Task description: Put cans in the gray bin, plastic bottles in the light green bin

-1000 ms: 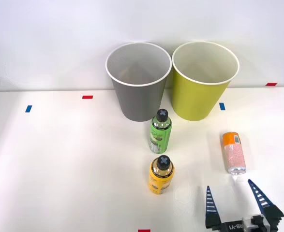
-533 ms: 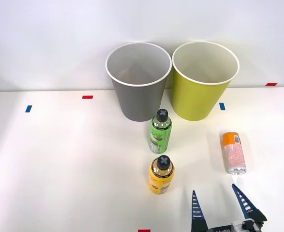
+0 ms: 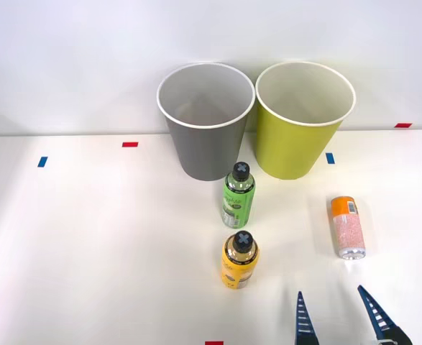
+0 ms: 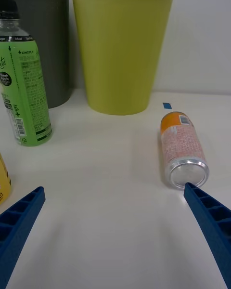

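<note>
**A:** Where's the can (image 3: 348,228)?

**B:** Lying on its side near the table's (image 3: 88,244) right edge, orange top toward the bins, silver end toward the robot. Lying down, it could roll sideways if nudged, I'd judge.

**A:** And the gripper (image 3: 340,316)?

**B:** At the front edge, just short of that silver end, jaws wide and empty, with one finger (image 4: 209,216) close by the can's rim. It looks lined up along the can rather than across it.

**A:** Room to work?

**B:** Bare table around the can. The yellow bottle (image 3: 239,260) and green bottle (image 3: 238,195) stand upright, well to its left, in a line running back to the bins.

**A:** The bins?

**B:** Side by side at the back edge, rims nearly touching: gray bin (image 3: 206,122) on the left, green bin (image 3: 303,120) on the right. A can's route to the gray one passes over or beside the green bottle.
</note>
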Robot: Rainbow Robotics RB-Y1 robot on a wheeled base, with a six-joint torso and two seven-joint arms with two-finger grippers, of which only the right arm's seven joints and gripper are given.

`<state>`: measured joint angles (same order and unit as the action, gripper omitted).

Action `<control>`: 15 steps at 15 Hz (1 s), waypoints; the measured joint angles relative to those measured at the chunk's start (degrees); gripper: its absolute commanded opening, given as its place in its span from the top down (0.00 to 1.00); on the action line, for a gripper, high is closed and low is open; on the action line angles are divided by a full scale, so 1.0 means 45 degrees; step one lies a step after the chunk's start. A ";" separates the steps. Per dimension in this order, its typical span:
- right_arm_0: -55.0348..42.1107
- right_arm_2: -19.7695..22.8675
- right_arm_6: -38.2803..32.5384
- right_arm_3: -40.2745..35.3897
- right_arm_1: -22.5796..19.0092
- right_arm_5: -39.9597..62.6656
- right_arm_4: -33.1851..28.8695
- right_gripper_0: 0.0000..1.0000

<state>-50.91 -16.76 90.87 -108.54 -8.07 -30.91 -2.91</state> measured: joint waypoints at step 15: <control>-0.0015 0.0012 0.0001 -0.0001 -0.0003 -0.0026 0.0001 0.00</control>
<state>-50.98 -16.70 90.88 -108.54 -8.08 -31.03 -2.90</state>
